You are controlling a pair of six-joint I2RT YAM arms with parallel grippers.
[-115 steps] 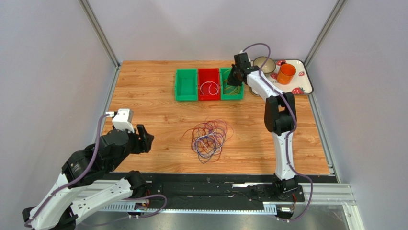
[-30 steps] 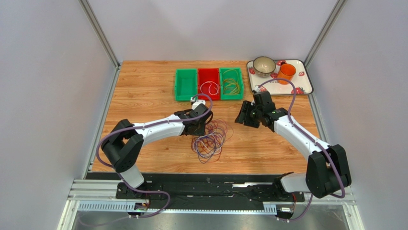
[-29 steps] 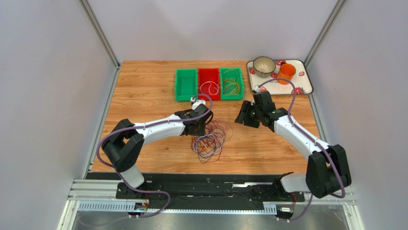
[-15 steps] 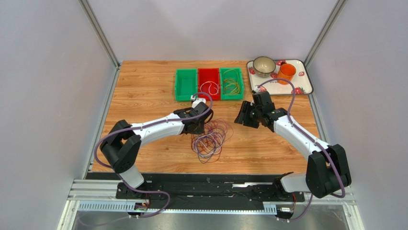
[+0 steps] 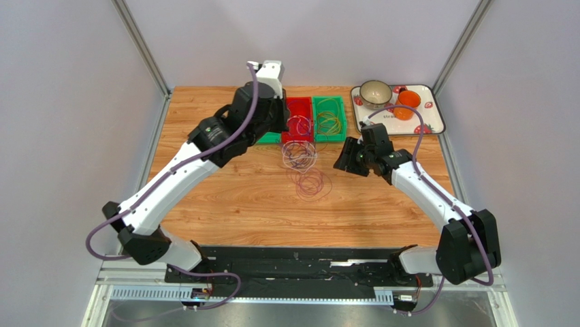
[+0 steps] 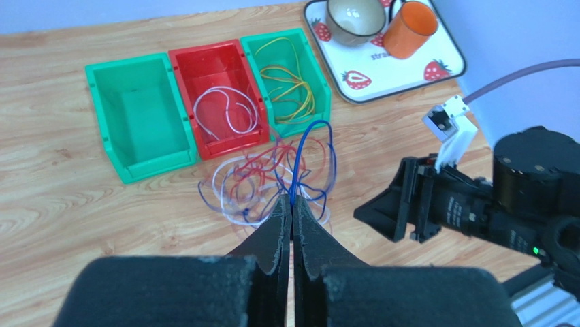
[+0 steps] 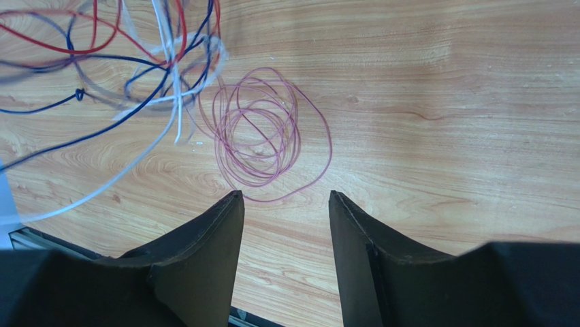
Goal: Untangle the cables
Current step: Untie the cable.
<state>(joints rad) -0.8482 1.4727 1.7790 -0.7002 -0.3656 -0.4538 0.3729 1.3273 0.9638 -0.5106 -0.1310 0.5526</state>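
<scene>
My left gripper (image 6: 293,206) is shut on a blue cable (image 6: 331,153) and is held high above the table, near the bins. A tangle of red, white and blue cables (image 5: 298,154) hangs from it, over the wood. A coil of purple cable (image 7: 262,139) lies flat on the table, apart from the hanging bundle (image 7: 136,61). My right gripper (image 7: 284,196) stands open with nothing between its fingers, just to the right of the purple coil (image 5: 312,182). In the top view it (image 5: 342,158) is low over the table.
At the back stand three bins. The left green bin (image 6: 136,116) has nothing in it, the red bin (image 6: 218,102) holds a white cable, and the right green bin (image 6: 286,82) holds yellow and green cables. A strawberry tray (image 5: 429,122) at back right carries a bowl (image 5: 375,92) and an orange cup (image 5: 407,103).
The left gripper closed on the blue cable, then rose up and back toward the bins, lifting the red, white and blue tangle. The purple coil stayed on the table. The right arm moved away from the right green bin, toward the front of the table.
</scene>
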